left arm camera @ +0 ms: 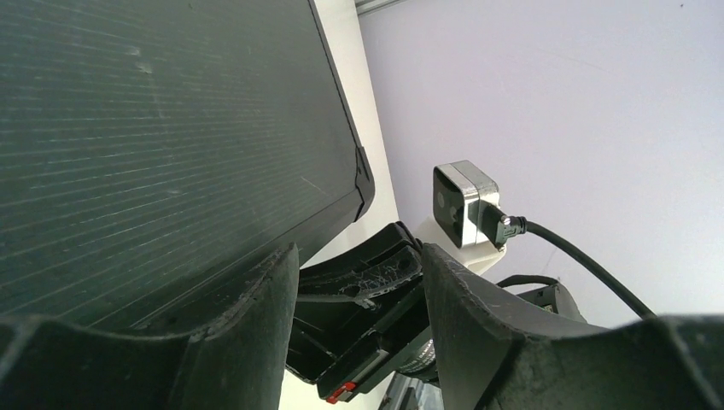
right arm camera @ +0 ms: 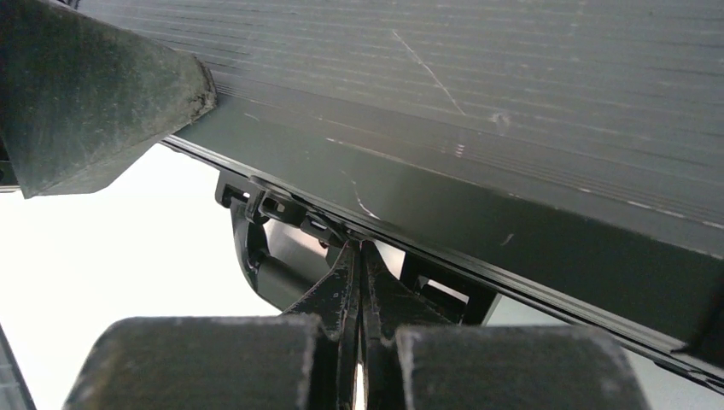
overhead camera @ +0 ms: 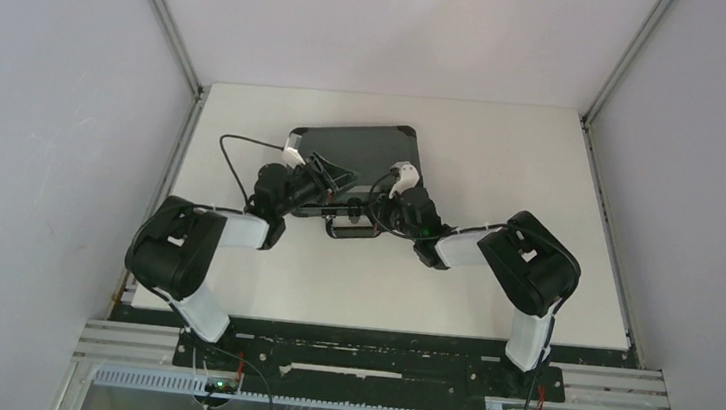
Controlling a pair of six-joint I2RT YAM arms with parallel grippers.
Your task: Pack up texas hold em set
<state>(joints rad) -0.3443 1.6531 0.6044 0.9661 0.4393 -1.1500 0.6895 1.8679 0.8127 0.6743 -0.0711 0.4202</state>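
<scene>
Closed case (overhead camera: 354,152) lies crosswise on the table (overhead camera: 493,278), its near long edge just ahead of both tools: left tool (left arm camera: 359,265) spread and empty, right tool (right arm camera: 359,260) clenched on nothing.

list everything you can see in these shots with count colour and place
briefcase: one, dark grey, closed, flat at the far middle of the table
handle: one, black, on the briefcase's near edge
table: one, white, under the briefcase
walls: pale grey, around the table
wrist cameras: two, silver and black, one on each arm
left gripper: one, black, open, at the briefcase's near left part
right gripper: one, black, shut, tips at the briefcase's near edge
</scene>
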